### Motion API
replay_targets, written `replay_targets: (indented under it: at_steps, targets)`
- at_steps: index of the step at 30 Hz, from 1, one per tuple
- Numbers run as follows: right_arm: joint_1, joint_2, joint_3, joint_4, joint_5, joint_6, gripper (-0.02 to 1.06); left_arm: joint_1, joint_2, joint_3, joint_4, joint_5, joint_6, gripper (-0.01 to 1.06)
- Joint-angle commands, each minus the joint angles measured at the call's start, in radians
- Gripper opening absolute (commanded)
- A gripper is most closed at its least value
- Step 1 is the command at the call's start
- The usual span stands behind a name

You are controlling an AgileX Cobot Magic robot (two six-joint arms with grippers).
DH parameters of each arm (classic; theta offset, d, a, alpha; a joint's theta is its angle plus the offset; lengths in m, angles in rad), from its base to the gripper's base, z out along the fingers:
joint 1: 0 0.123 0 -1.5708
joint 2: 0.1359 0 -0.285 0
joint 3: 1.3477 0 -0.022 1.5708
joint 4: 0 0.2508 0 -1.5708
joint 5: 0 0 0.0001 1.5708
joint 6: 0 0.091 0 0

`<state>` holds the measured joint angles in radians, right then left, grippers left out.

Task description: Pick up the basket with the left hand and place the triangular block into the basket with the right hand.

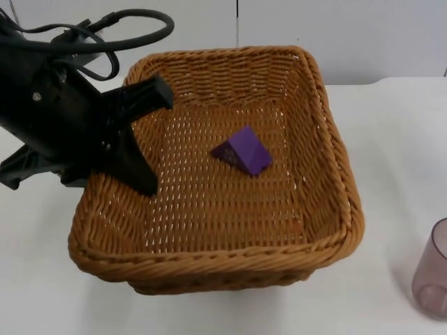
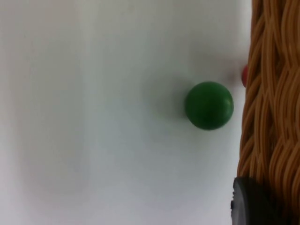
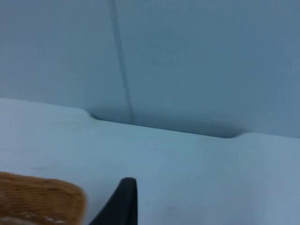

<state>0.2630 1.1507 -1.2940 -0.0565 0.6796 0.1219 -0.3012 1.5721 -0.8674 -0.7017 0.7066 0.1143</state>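
Nearest, at the counter's (image 1: 377, 125) front right edge, a translucent purplish cup (image 1: 434, 269) is seen, cut by the frame; its contents cannot be told. Behind it and to the left, a woven wicker basket (image 1: 209, 262) takes up the middle of the top view. One thing is held in it: a purple triangular block (image 1: 244, 149), lying on the basket floor a little right of centre, apart from every wall.

The basket's left rim is gripped by the left gripper (image 1: 143, 136), its jaws closed over the wall, one black finger inside the basket and the other outside. In the left wrist view the wicker wall (image 2: 274, 93) is seen beside a green ball (image 2: 209, 105) on the counter, with a small red thing (image 2: 244, 76) just at the wicker's edge, mostly hidden.

The right gripper (image 3: 121, 199) is shown over the counter near a basket corner (image 3: 37, 199), facing the grey partition wall (image 3: 187, 56); whether its jaws are wide or narrow cannot be told.
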Motion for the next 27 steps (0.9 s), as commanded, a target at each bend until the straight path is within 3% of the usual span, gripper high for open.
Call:
replay_targets:
  at_steps: [1,5,10,14,17,27]
  targets:
    - [-0.156,-0.033,-0.001,0.094,0.057,-0.122,1.05,-0.007,-0.006,-0.004,-0.020,-0.026,0.005,0.00]
    - [-0.225,-0.057,-0.001,0.079,0.104,-0.130,1.05,-0.007,-0.006,-0.004,-0.020,-0.047,0.000,0.00]
    - [-0.230,-0.082,0.001,0.093,0.109,-0.137,1.05,-0.007,-0.002,-0.008,-0.017,-0.070,-0.008,0.00]
    - [-0.230,-0.086,0.001,0.091,0.120,-0.137,1.05,-0.007,0.032,-0.076,0.044,-0.025,-0.016,0.00]
    - [-0.230,-0.086,0.001,0.089,0.144,-0.137,1.05,-0.007,0.092,-0.183,0.059,0.025,-0.017,0.00]
    - [-0.230,-0.086,0.001,0.087,0.164,-0.138,1.05,-0.001,0.346,-0.454,0.057,0.032,-0.034,0.00]
